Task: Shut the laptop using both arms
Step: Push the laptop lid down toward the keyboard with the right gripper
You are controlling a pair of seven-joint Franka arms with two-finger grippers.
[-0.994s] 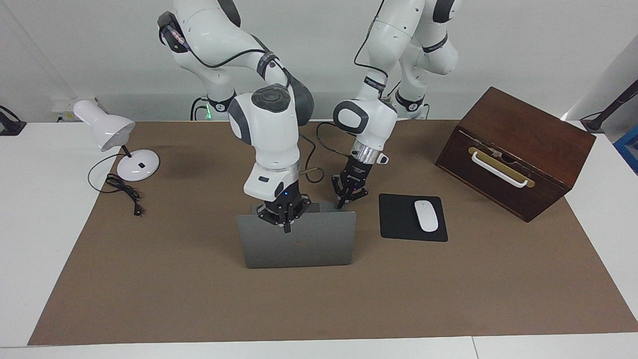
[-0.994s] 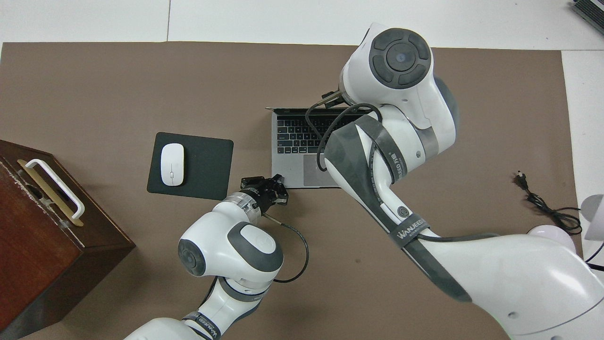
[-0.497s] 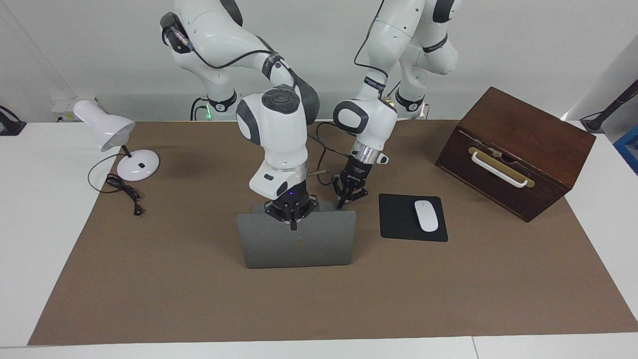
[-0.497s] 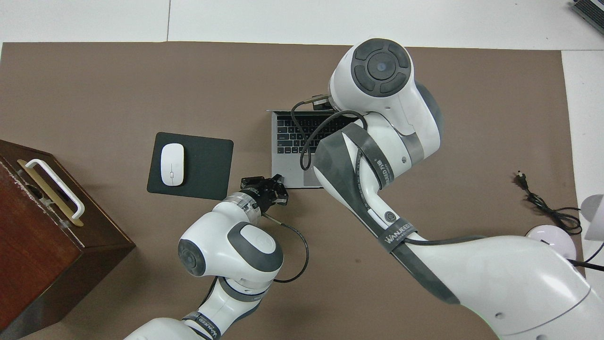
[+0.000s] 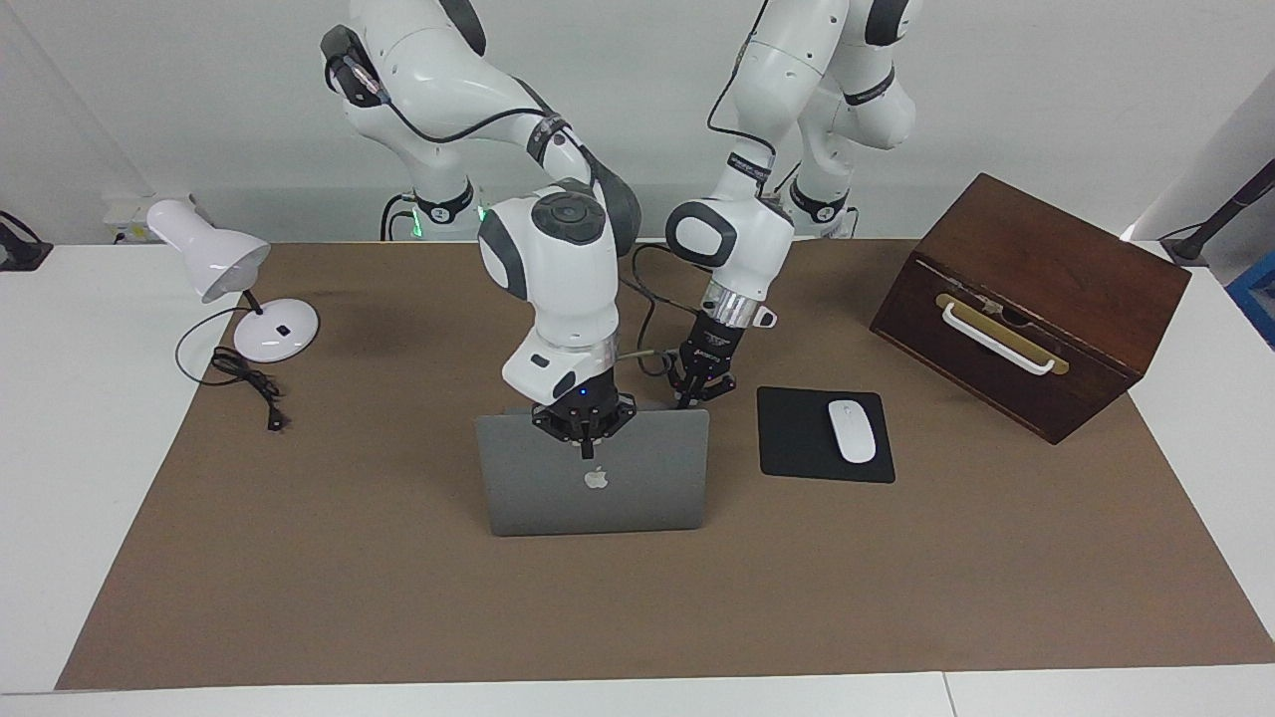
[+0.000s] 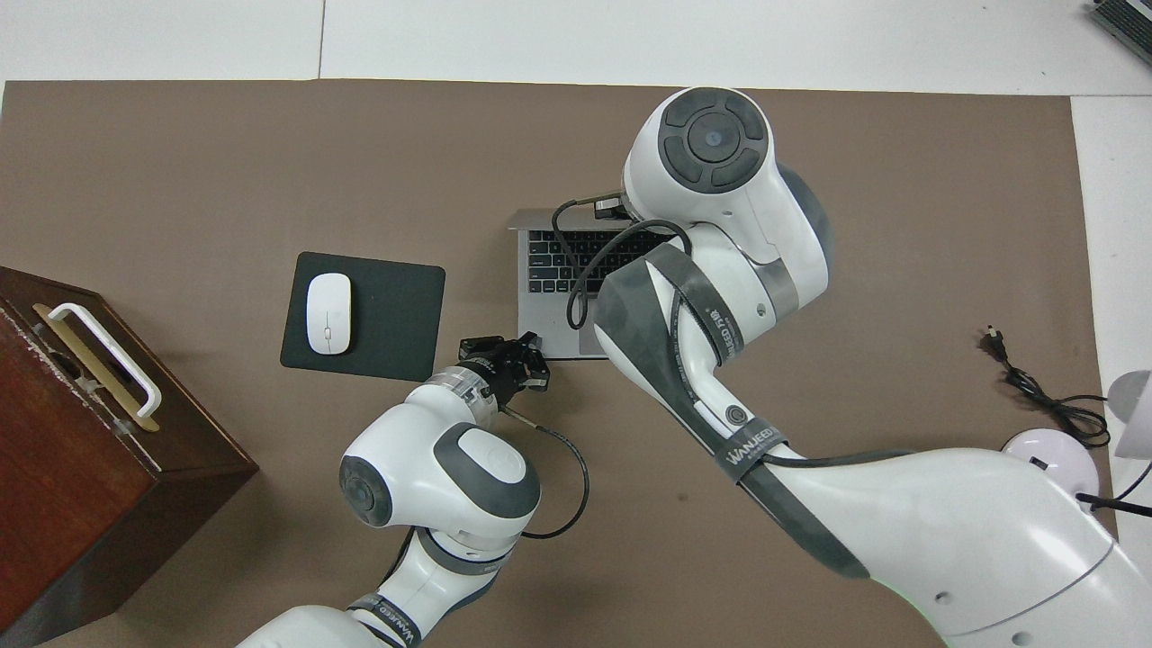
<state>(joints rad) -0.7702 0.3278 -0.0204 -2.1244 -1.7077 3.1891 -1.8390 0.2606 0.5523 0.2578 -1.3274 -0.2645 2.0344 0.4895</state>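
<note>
- Brown matting (image 5: 398, 597) covers the white table (image 5: 60, 448), and we work against a plain pale wall.
- Our laptop (image 5: 596, 488) sits at the middle of the mat, beside the black mouse pad (image 5: 797, 438) that carries a white mouse (image 5: 852, 430). Its keyboard faces us and the logo side of the lid faces away from us.
- We judge the task as begun but not finished. The lid stands raised and leans toward us, and in the overhead view a good part of the keyboard (image 6: 562, 261) shows.
- Our right gripper (image 5: 585, 450) is at the lid's top edge, its fingertips pressed together with nothing pinched. It appears to touch the outer face just above the logo, ready to push.
- Our left gripper (image 5: 694, 395) is low at the laptop's nearer corner, toward the mouse pad. It is likewise pressed together and empty. It looks to be bracing the base, though we cannot tell whether it touches.
- What is left, as we read it, is to bring the lid down until it lies flat on the base, with the base held from sliding.
- A white desk lamp (image 5: 234, 289) stands toward the right arm's end of the table. A wooden box (image 5: 1036, 299) stands toward the left arm's end, well apart from the laptop.
</note>
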